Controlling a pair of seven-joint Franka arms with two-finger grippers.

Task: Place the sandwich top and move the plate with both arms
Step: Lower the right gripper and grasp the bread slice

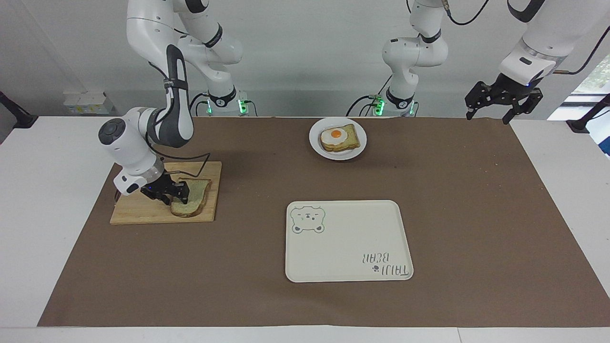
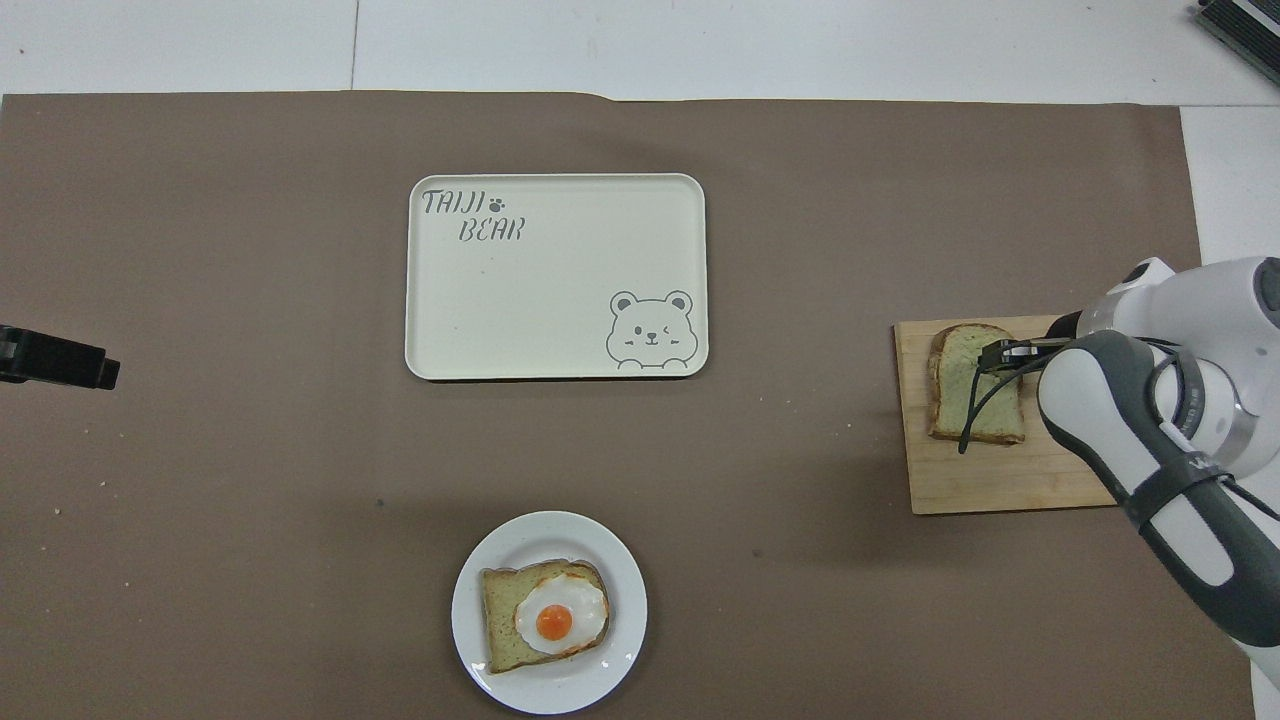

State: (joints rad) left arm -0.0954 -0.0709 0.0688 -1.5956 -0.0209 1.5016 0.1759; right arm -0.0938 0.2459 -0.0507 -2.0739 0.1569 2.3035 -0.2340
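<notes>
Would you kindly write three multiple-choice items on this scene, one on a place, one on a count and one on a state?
1. Where does the sandwich top lie?
A. on the wooden board
B. on the tray
C. on the plate

2. How many bread slices show in the scene?
A. one
B. two
C. four

3. What is on the tray?
A. a fried egg
B. the plate
C. nothing

Key:
1 A: the slice rests on the board at the right arm's end of the table, with the right gripper down at its edge.
2 B: one on the board, one under the egg on the plate.
3 C: only its printed bear and lettering show.

The left gripper waits open above the table's edge.
</notes>
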